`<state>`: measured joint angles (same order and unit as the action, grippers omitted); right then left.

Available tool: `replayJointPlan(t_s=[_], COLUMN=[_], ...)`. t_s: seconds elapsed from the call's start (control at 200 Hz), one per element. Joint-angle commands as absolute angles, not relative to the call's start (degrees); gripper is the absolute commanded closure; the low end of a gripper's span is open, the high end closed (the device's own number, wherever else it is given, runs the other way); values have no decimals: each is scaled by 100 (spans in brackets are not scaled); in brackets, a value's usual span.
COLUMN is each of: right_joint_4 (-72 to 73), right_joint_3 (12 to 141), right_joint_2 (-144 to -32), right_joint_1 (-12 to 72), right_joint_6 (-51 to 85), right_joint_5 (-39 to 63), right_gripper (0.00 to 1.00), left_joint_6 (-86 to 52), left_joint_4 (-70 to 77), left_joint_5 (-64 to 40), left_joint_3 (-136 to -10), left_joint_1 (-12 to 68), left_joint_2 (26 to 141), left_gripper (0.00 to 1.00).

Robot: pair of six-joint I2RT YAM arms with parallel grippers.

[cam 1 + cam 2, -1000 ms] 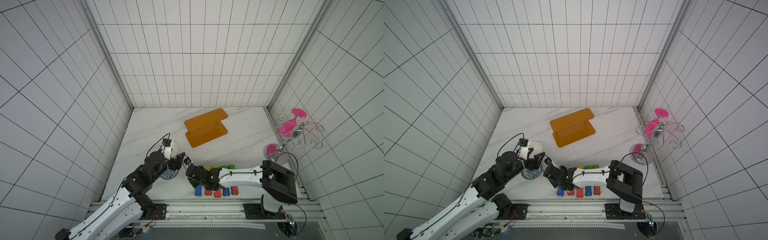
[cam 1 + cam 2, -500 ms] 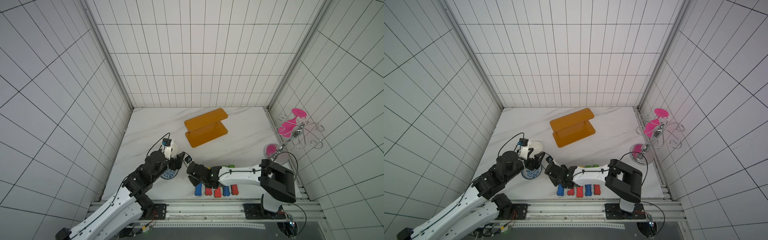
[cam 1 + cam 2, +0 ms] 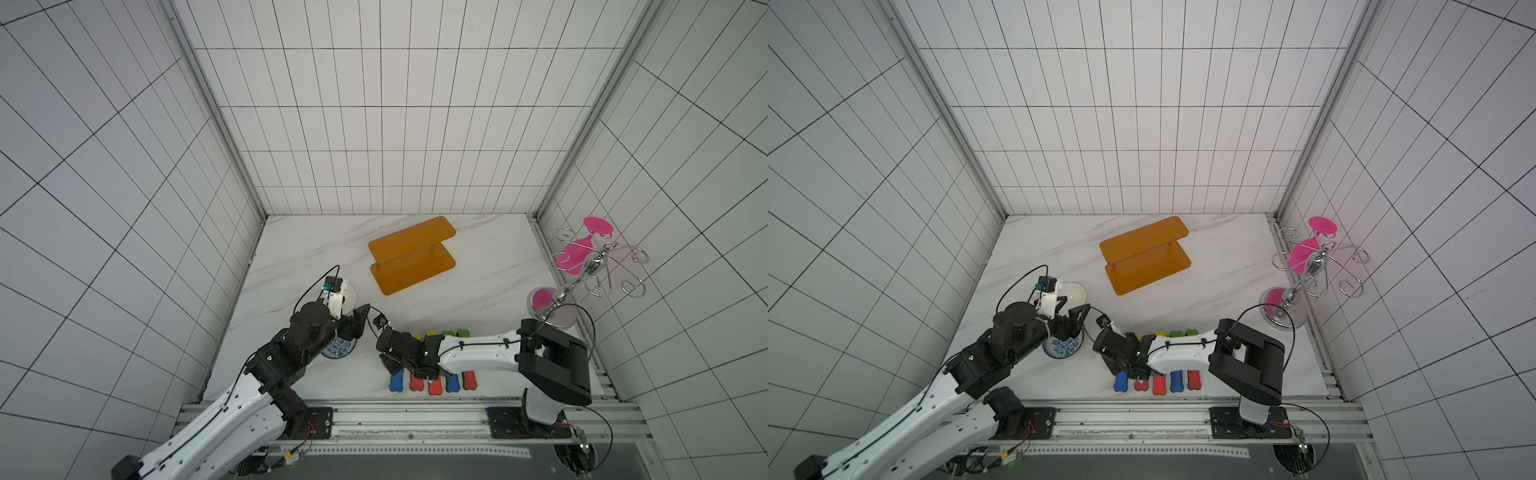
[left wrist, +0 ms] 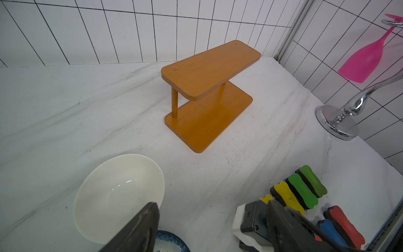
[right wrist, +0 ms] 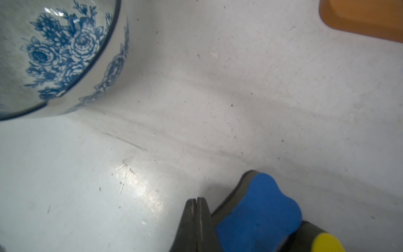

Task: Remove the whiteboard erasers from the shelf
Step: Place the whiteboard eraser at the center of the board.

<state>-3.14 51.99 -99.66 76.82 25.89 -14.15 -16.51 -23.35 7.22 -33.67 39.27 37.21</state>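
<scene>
A: Ten whiteboard erasers, all off the shelf?
B: Yes. Lying on the worktop near its front edge, in two rows, well apart from the shelf. Seeing that orange two-board stand further back, about mid-width, upright.
A: Front row?
B: Counting five in both top views, from the robot's left: blue eraser, red, red, blue, red. Set side by side, partly under the right arm.
A: Back row?
B: Counting two yellow erasers, then two green erasers, packed against each other in the left wrist view. Dark layers down.
A: Makes nine. Tenth?
B: Found only in the right wrist view: third blue eraser, dark layer beneath, next to a yellow end. Hidden under the wrist in both top views.
A: Right jaws?
B: Pressed together, pinching nothing, low over the worktop just beside that third blue eraser. Cannot tell whether touching it.
A: Left jaws?
B: Spread wide, holding nothing. Hovering above the blue-flowered bowl, near the white bowl.
A: Anything else?
B: Chrome rack with a pink goblet by the right wall, apart from both rows.
</scene>
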Motion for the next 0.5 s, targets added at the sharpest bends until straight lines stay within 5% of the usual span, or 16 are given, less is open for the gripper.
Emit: replayJointPlan(t_s=[0.0,0.495], right_joint_4=[-280,-185], right_joint_3=[5084,5176], right_joint_2=[-9963,-9350], right_joint_1=[7657,7785], right_joint_6=[2698,2698], right_joint_5=[-1442,-1369], right_gripper=[100,96], left_joint_6=[-1686,-1654], left_joint_4=[-2232,-2162], left_joint_5=[652,718], left_joint_3=[-3333,-3334], left_joint_1=[3896,3894], left_joint_2=[3736,3607], left_gripper=[19,19])
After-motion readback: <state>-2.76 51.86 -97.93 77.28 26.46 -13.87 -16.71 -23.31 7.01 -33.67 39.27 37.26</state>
